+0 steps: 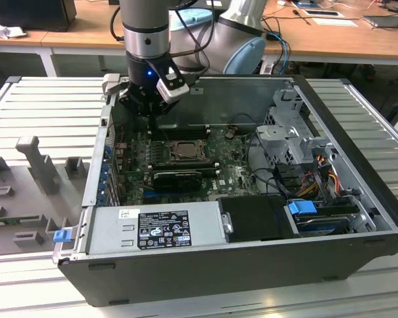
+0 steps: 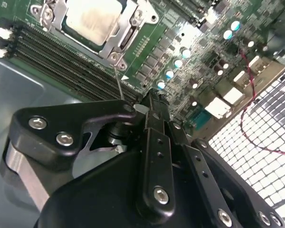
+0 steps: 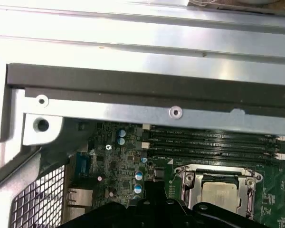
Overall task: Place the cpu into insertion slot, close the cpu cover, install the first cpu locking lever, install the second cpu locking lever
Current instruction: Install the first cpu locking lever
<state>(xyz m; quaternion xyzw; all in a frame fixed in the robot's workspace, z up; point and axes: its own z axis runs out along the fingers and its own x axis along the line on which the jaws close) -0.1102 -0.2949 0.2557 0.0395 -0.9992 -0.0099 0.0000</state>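
Gripper (image 2: 149, 102) hangs just beside the socket, shut and empty
Beyond it the cpu (image 2: 91, 19) already sits in the slot (image 3: 218, 192) with the cover (image 2: 123, 40) down over it; one thin lever (image 2: 118, 78) stands up, seemingly unlatched

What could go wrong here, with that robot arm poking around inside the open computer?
The gripper hangs close above the green circuit board, so a small slip might knock the small blue-topped parts there. A thin locking lever stands up beside the cpu cover and might get bent or snagged. The cpu sits in the insertion slot; a jolt might disturb it.
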